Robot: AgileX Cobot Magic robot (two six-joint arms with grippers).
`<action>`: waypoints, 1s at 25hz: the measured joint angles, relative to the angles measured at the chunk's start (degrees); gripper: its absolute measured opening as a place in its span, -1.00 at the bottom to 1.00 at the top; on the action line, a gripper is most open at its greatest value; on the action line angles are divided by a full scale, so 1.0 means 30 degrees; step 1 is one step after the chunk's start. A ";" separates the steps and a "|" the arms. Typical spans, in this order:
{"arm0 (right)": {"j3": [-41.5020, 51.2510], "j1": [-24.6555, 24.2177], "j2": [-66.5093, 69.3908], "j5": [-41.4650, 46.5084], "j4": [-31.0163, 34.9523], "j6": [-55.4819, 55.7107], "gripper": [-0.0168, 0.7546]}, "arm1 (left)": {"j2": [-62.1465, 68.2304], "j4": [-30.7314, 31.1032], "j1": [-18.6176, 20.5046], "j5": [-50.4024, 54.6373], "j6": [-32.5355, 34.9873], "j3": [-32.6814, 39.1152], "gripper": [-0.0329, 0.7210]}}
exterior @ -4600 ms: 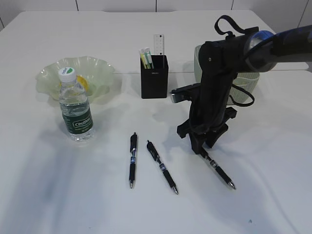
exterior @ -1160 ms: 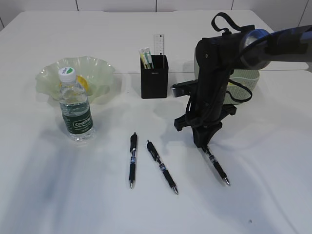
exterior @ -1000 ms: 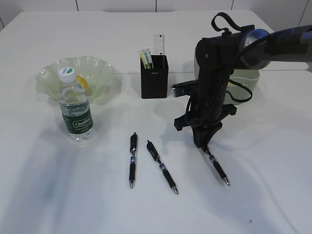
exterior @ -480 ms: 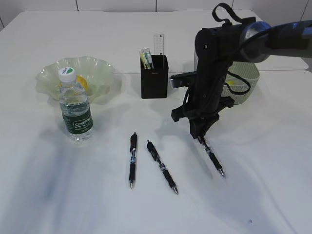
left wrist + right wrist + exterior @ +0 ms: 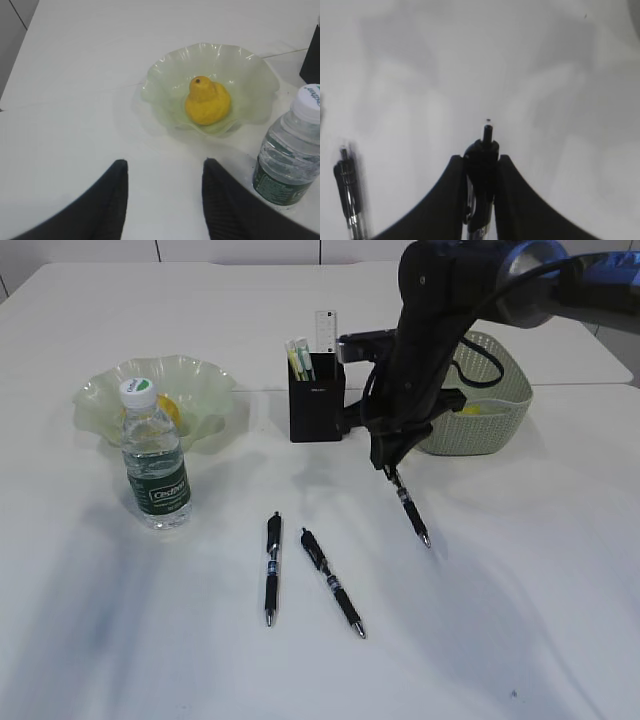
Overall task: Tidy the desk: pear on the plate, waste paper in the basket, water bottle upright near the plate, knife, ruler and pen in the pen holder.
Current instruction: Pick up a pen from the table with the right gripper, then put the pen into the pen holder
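- Near: two slim black pens (image 5: 271,567) (image 5: 333,583) lie flat on the smooth white worktop (image 5: 520,620), not yet collected.
- Middle: the right hand (image 5: 385,462), pinching a third pen (image 5: 410,508), has lifted it off the worktop toward the matte black pen holder (image 5: 316,397); insertion seems next.
- Left: the left hand (image 5: 165,200) hovers spread and empty; the clear ribbed water bottle (image 5: 155,455) stands upright.
- Far: the yellow pear (image 5: 206,100) sits in the ruffled glass plate (image 5: 205,390); the perforated basket (image 5: 495,405) is far right.
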 joint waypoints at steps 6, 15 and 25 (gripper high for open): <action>-0.2202 0.0000 0.0000 -0.0757 0.0068 0.0000 -0.69 | 0.0000 0.0000 0.0000 0.0000 0.0000 0.0000 -0.01; -0.3628 0.0000 0.0000 -0.3240 0.0105 0.0038 -0.69 | 0.0000 0.0000 0.0000 0.0000 0.0000 0.0000 -0.01; -0.3714 0.0000 0.0000 -0.9979 0.0304 0.0038 -0.69 | 0.0000 0.0000 0.0000 0.0000 0.0000 0.0000 -0.01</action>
